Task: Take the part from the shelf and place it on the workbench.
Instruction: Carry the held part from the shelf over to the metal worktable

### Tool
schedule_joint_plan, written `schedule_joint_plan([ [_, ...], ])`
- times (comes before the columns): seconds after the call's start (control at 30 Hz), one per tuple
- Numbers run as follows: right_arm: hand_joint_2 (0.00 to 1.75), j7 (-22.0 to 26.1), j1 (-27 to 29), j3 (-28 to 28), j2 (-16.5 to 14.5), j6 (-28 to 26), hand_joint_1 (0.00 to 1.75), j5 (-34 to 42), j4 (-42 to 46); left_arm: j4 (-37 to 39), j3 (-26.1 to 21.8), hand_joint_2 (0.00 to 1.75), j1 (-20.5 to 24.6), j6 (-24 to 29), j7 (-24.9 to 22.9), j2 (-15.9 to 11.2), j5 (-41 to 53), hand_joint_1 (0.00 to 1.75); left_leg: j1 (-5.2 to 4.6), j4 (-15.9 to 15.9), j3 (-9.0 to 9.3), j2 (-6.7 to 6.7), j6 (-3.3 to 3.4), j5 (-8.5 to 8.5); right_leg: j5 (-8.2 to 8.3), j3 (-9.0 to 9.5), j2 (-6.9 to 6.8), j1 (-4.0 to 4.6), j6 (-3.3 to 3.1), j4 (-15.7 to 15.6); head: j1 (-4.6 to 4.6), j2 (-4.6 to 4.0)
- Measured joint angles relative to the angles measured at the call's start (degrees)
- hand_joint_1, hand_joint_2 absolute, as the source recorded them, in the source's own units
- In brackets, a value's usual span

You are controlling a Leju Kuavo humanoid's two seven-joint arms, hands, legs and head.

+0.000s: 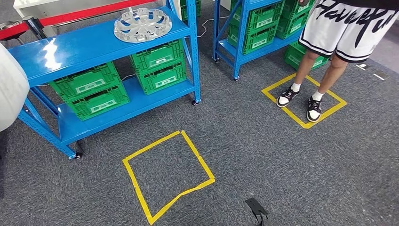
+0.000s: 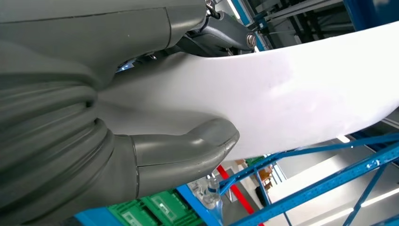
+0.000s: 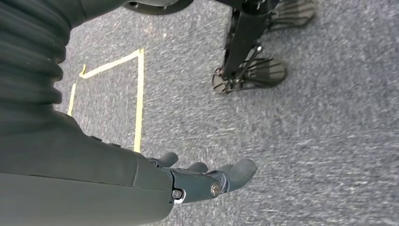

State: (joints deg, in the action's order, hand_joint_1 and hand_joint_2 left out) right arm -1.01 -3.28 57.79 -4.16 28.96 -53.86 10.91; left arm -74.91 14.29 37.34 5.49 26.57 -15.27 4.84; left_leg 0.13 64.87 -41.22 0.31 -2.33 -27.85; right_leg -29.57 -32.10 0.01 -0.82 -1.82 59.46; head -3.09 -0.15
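Observation:
A large white curved part fills much of the left wrist view. My left hand grips it, with the thumb pressed against its underside and the darker fingers over its upper edge. The same white part bulges in at the left edge of the head view, beside the blue shelf. A silver wheel cover lies on the shelf's top board. My right hand hangs over the grey carpet, fingers stretched out and holding nothing.
Green crates fill the shelf's lower levels. A second blue shelf with more crates stands at the back. A yellow tape square marks the carpet ahead. A person stands in another tape square at right.

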Motion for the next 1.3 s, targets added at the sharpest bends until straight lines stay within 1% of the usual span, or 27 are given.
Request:
schedule_joint_plan([
  [0.07, 1.75, -0.10, 0.01, 0.00, 0.07, -0.07, 0.00, -0.14, 0.00, 0.19, 0.04, 1.75, -0.27, 0.09, -0.08, 0.05, 0.22, 1.75, 0.05, 6.97, -1.18, -0.01, -0.27, -4.43, 1.25, -1.57, 0.00, 0.18, -0.24, 0.04, 0.06, 0.00],
  [0.1, 1.75, -0.19, 0.02, 0.00, 0.09, -0.12, 0.00, -0.15, 0.00, 0.22, 0.06, 1.75, -0.57, 0.11, -0.09, 0.11, 0.38, 1.75, 0.04, 9.41, -1.17, -0.02, -0.23, -4.93, 1.88, -2.39, 0.00, 0.30, -0.26, 0.07, 0.05, 0.00],
  [0.13, 1.75, -0.26, 0.04, 0.00, 0.11, -0.18, 0.00, -0.16, 0.00, 0.24, 0.07, 1.75, -0.93, 0.11, -0.10, 0.19, 0.51, 1.75, 0.01, 10.34, -0.43, -0.04, -0.04, -4.31, 2.52, -3.23, -0.01, 0.47, -0.28, 0.09, 0.06, 0.00],
  [0.2, 1.75, -0.33, 0.04, 0.00, 0.15, -0.22, 0.00, -0.24, 0.00, 0.11, 0.10, 1.75, -1.43, 0.11, -0.10, 0.32, 0.64, 1.75, -0.30, 5.88, 3.96, -0.11, 1.00, -1.55, 3.68, -4.62, 0.00, 0.86, -0.32, 0.10, 0.04, 0.00],
  [0.27, 1.75, -0.31, 0.03, 0.00, 0.07, -0.22, 0.00, -0.29, -0.02, -0.33, 0.10, 1.75, -1.53, 0.11, -0.09, 0.33, 0.65, 1.75, -0.84, -2.30, 9.71, -0.08, 2.46, -1.58, 4.71, -5.48, -0.05, 1.01, -0.07, 0.01, -0.09, 0.00],
  [0.3, 1.75, -0.31, 0.03, 0.00, 0.03, -0.24, 0.00, -0.30, -0.02, -0.56, 0.09, 1.75, -1.49, 0.11, -0.07, 0.31, 0.64, 1.75, -1.13, -5.34, 11.58, -0.09, 2.84, -2.23, 5.21, -5.67, -0.10, 0.82, 0.20, -0.15, -0.16, 0.00],
  [0.37, 1.75, -0.31, 0.06, 0.00, 0.06, -0.28, 0.00, -0.45, -0.02, -0.82, 0.08, 1.75, -1.43, 0.11, -0.04, 0.23, 0.63, 1.75, -1.61, -8.17, 12.68, -0.07, 3.02, -2.27, 6.35, -5.82, -0.19, 0.30, 0.90, -0.81, -0.20, 0.00],
  [0.43, 1.75, -0.15, 0.09, 0.00, 0.12, -0.27, 0.00, -0.65, -0.03, -0.93, 0.07, 1.75, -1.54, 0.11, -0.02, 0.16, 0.61, 1.75, -1.49, -9.38, 12.41, 0.12, 3.35, -0.67, 5.98, -6.13, -0.16, 0.18, 1.47, -0.82, -0.21, 0.00],
  [0.5, 1.75, 0.04, 0.10, -0.01, 0.19, 0.05, 0.00, -0.82, -0.03, -1.35, -0.04, 1.75, -1.82, 0.11, 0.04, 0.11, 0.58, 1.75, -1.04, -10.14, 11.56, 0.38, 3.68, 0.82, 1.73, -7.51, -0.06, 0.17, 2.00, 3.08, -0.32, 0.00],
  [0.57, 1.75, 0.09, 0.09, -0.02, 0.31, 0.35, 0.00, -1.02, -0.03, -1.87, -0.23, 1.75, -2.50, 0.11, 0.08, 0.08, 0.56, 1.75, -0.82, -9.78, 9.87, 0.46, 3.76, 1.88, -3.20, -9.41, -0.02, -0.07, 2.59, 10.45, -0.41, 0.00],
  [0.6, 1.75, 0.09, 0.09, -0.02, 0.38, 0.37, 0.00, -1.09, -0.02, -2.03, -0.29, 1.75, -2.99, 0.11, 0.07, 0.07, 0.56, 1.75, -0.64, -9.41, 8.95, 0.49, 3.58, 2.32, -4.04, -9.78, -0.02, -0.23, 2.93, 13.35, -0.41, 0.00],
  [0.63, 1.75, 0.09, 0.09, -0.02, 0.45, 0.37, 0.00, -1.14, -0.02, -2.15, -0.32, 1.75, -3.45, 0.11, 0.07, 0.05, 0.56, 1.75, -0.36, -8.89, 7.91, 0.51, 3.32, 2.72, -3.60, -9.38, -0.03, -0.41, 3.32, 14.65, -0.42, 0.00],
  [0.67, 1.75, 0.09, 0.09, -0.02, 0.49, 0.37, 0.00, -1.14, -0.02, -2.27, -0.34, 1.75, -3.82, 0.11, 0.06, 0.03, 0.56, 1.75, 0.01, -8.24, 6.82, 0.51, 3.00, 3.06, -2.26, -8.11, -0.04, -0.65, 3.73, 14.03, -0.42, 0.00],
  [0.7, 1.75, 0.08, 0.06, -0.02, 0.52, 0.37, 0.00, -1.14, -0.02, -2.41, -0.36, 1.75, -4.06, 0.11, 0.06, 0.00, 0.56, 1.75, 0.43, -7.39, 5.65, 0.48, 2.62, 3.33, -0.77, -5.92, -0.05, -1.01, 4.25, 11.54, -0.44, 0.00],
  [0.73, 1.75, 0.05, -0.04, -0.02, 0.51, 0.36, 0.00, -1.13, -0.03, -2.65, -0.41, 1.75, -4.20, 0.11, 0.07, -0.05, 0.56, 1.75, 0.72, -6.44, 4.42, 0.41, 2.15, 3.52, -0.43, -3.42, -0.01, -1.24, 4.91, 8.12, -0.58, 0.00],
  [0.77, 1.75, 0.03, -0.16, -0.02, 0.50, 0.36, 0.00, -1.06, -0.02, -2.94, -0.54, 1.75, -4.30, 0.08, 0.07, -0.16, 0.58, 1.75, 0.88, -5.49, 3.38, 0.35, 1.68, 3.66, -0.66, -1.53, 0.10, -1.33, 4.96, 5.17, -0.79, 0.00],
  [0.83, 1.75, -0.09, -0.30, -0.02, 0.44, 0.35, 0.00, -0.85, -0.01, -3.45, -0.77, 1.75, -4.40, -0.17, 0.12, -0.36, 0.63, 1.75, 0.75, -4.25, 2.10, 0.23, 0.76, 4.00, -2.16, -0.08, 0.32, -1.27, 4.18, 2.19, -1.06, 0.00],
  [0.87, 1.75, -0.17, -0.28, -0.02, 0.45, 0.35, 0.00, -0.74, 0.00, -3.54, -0.86, 1.75, -4.43, -0.48, 0.16, -0.44, 0.66, 1.75, 0.72, -4.10, 1.95, 0.20, 0.47, 4.25, -2.11, -0.38, 0.35, -1.22, 3.22, 2.20, -1.06, 0.00],
  [0.93, 1.75, -0.29, -0.18, -0.01, 0.44, 0.35, 0.00, -0.62, -0.01, -3.43, -0.89, 1.75, -4.43, -1.54, 0.35, -0.55, 0.61, 1.75, 0.88, -3.86, 1.64, 0.14, 0.01, 3.98, -1.67, -0.93, 0.18, -1.26, 1.94, 2.32, -0.90, 0.00],
  [1.0, 1.75, -0.24, -0.12, 0.01, 0.44, 0.34, 0.00, -0.60, -0.01, -3.29, -0.90, 1.75, -4.37, -2.64, 0.69, -0.83, 0.51, 1.75, 1.02, -0.63, 0.47, 0.08, -0.34, 0.48, -0.80, -1.74, 0.05, -1.24, 1.01, 2.28, -0.78, 0.00],
  [1.07, 1.75, 0.17, -0.07, 0.02, 0.44, 0.33, 0.00, -0.91, -0.01, -3.12, -0.90, 1.75, -4.30, -3.12, 0.92, -1.28, 0.45, 1.75, 0.99, 6.30, -1.41, 0.03, -0.45, -4.40, 0.15, -2.81, 0.04, -0.99, 0.56, 2.28, -0.67, 0.00],
  [1.1, 1.75, 0.54, -0.03, 0.01, 0.44, 0.33, 0.00, -1.25, -0.01, -3.01, -0.90, 1.75, -4.35, -3.17, 0.93, -1.59, 0.44, 1.75, 0.97, 9.32, -2.02, 0.02, -0.38, -5.64, 0.59, -3.35, 0.05, -0.82, 0.47, 2.28, -0.64, 0.00],
  [1.13, 1.75, 0.95, 0.01, -0.01, 0.44, 0.33, 0.00, -1.66, -0.01, -2.92, -0.92, 1.75, -4.49, -3.14, 0.93, -2.04, 0.36, 1.75, 0.90, 10.88, -1.85, 0.00, -0.15, -5.73, 1.04, -3.90, 0.06, -0.61, 0.40, 2.28, -0.63, 0.00],
  [1.17, 1.75, 1.37, 0.05, -0.03, 0.44, 0.33, 0.00, -2.08, -0.02, -2.90, -1.01, 1.75, -4.71, -3.04, 0.94, -2.60, 0.22, 1.75, 0.72, 10.28, -0.66, -0.03, 0.27, -4.86, 1.45, -4.39, 0.08, -0.37, 0.35, 2.28, -0.64, 0.00],
  [1.2, 1.75, 1.73, 0.08, -0.05, 0.44, 0.33, 0.00, -2.41, -0.02, -3.01, -1.18, 1.75, -4.98, -2.90, 0.99, -3.28, -0.03, 1.75, 0.44, 7.64, 1.55, -0.02, 0.90, -3.62, 1.82, -4.79, 0.09, -0.15, 0.32, 2.28, -0.64, 0.00],
  [1.27, 1.75, 2.22, 0.13, -0.11, 0.38, 0.33, 0.00, -2.91, -0.02, -3.67, -1.80, 1.75, -5.69, -2.52, 1.18, -4.77, -0.62, 1.75, -0.43, -0.14, 6.99, 0.57, 2.39, -2.51, 2.45, -5.26, -0.01, 0.13, 0.37, 2.24, -0.68, 0.00],
  [1.3, 1.75, 2.41, 0.17, -0.13, 0.33, 0.31, 0.00, -3.13, -0.02, -4.20, -2.23, 1.75, -6.19, -2.30, 1.30, -5.45, -0.88, 1.75, -0.83, -3.00, 8.85, 0.92, 2.81, -2.54, 2.73, -5.31, -0.15, 0.12, 0.55, 2.13, -0.68, 0.00],
])
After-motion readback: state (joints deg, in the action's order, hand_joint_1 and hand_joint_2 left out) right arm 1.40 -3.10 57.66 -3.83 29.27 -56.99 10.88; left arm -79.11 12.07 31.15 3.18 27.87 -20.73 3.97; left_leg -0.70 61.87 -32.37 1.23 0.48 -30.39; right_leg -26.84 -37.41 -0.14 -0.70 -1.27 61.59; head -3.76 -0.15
